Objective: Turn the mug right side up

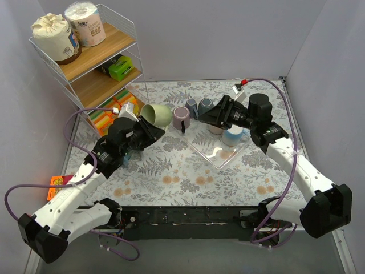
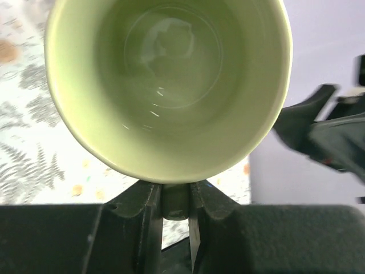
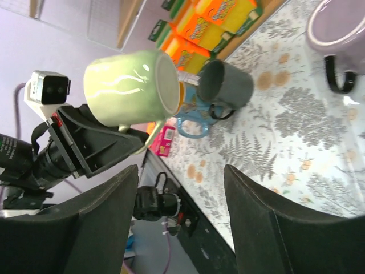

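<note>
A pale green mug (image 1: 158, 114) hangs in the air on its side, above the mat's left half. My left gripper (image 1: 147, 131) is shut on its handle (image 2: 175, 202). The mug's open mouth (image 2: 168, 85) faces the left wrist camera and the inside is empty. In the right wrist view the green mug (image 3: 128, 85) shows tilted, its rim to the left. My right gripper (image 1: 202, 117) is open and empty, hovering near the mat's middle; its fingers (image 3: 102, 228) hold nothing between them.
A purple mug (image 1: 181, 118) and two grey mugs (image 1: 198, 105) stand at the back centre. A clear tray (image 1: 219, 153) holds a blue mug (image 1: 232, 136) and a cream one. A dark mug (image 3: 225, 85) lies under the left arm. A wire shelf rack (image 1: 85, 57) stands at back left.
</note>
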### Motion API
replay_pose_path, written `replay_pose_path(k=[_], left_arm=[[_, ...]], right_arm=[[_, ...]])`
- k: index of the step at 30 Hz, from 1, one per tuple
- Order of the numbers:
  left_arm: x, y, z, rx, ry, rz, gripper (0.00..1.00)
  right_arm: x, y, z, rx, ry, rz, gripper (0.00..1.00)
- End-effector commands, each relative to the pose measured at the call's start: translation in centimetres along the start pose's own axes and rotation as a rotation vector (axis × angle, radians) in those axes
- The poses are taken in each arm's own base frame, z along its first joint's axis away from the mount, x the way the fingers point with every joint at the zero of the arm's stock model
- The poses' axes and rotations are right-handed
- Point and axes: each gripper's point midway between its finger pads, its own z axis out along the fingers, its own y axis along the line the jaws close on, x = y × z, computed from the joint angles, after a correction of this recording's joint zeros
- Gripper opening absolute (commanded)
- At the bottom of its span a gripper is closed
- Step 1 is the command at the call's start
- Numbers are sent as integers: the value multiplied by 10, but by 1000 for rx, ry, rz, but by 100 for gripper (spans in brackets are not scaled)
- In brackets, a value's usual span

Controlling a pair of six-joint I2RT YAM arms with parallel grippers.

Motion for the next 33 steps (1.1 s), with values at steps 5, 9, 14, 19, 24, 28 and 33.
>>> replay_pose_path(k=[5,9,14,19,24,28,33], left_arm=[[-8,32,20,-167,-4,184,0],[-10,52,53,-277,-1,233,0],[-12,96,91,-491,-9,326,0],[-14,116,109,-592,-5,373,0],[-2,143,114,-687,23,370,0],[7,157,119,-708,34,365,0],[15,172,122,-749,55,368,0]], right_arm=[[4,-22,-5,115,61,-53,68],[6,-31,-7,161,61,-48,68],[5,-38,-14,219,61,-67,68],[8,-41,-16,236,64,-67,68],[8,-45,-15,248,64,-63,68],[7,-48,-13,259,69,-60,68],[10,-53,-8,267,100,-50,69]])
